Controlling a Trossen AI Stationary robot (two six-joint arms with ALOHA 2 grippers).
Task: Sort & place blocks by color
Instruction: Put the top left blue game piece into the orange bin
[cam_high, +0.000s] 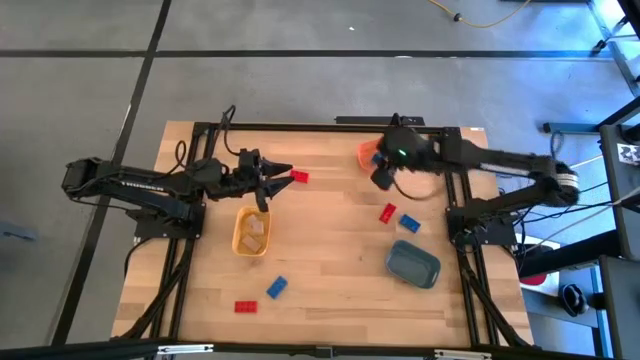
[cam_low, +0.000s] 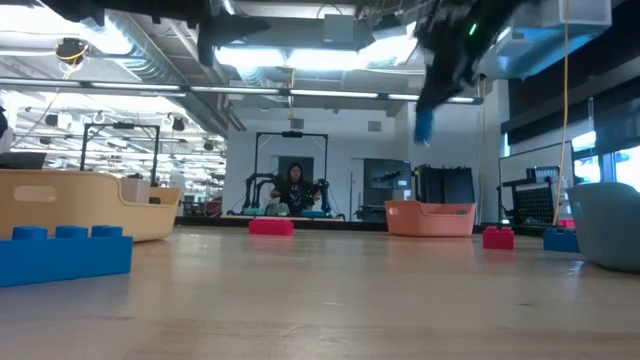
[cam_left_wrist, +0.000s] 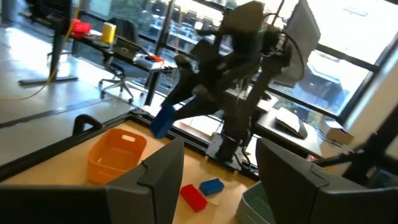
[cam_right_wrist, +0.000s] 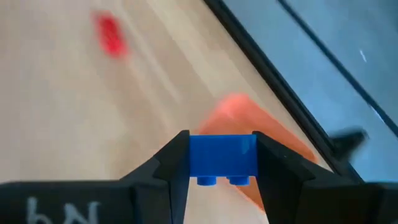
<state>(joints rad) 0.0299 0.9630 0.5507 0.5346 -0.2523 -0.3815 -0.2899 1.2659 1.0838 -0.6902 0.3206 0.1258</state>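
My right gripper (cam_high: 383, 170) hangs over the table's far right, above the orange tray (cam_high: 366, 152), shut on a blue block (cam_right_wrist: 222, 158). That block also shows high over the table in the low view (cam_low: 424, 125). My left gripper (cam_high: 274, 181) is raised at the far left, open with nothing between its fingers (cam_left_wrist: 158, 180). A red block (cam_high: 298, 177) lies on the table just beyond the left gripper's fingertips. The yellow tray (cam_high: 238, 243) holds pale beige blocks (cam_high: 254, 228). One red block (cam_high: 387, 212) and one blue block (cam_high: 409, 223) lie side by side right of centre. My right gripper pinches the blue block by two opposite side faces (cam_right_wrist: 193, 158) between its two fingers. The fingers slant down from the table's right side. The block is lifted clear and is held between the fingertips (cam_low: 424, 125), over the orange tray's edge (cam_right_wrist: 261, 134).
A slate-blue tray (cam_high: 413, 263) stands at the near right. A blue block (cam_high: 276, 288) and a red block (cam_high: 245, 306) lie near the front left. Bare wood stretches across the middle of the table (cam_high: 330, 250). A person (cam_low: 293, 185) sits far off in the room.
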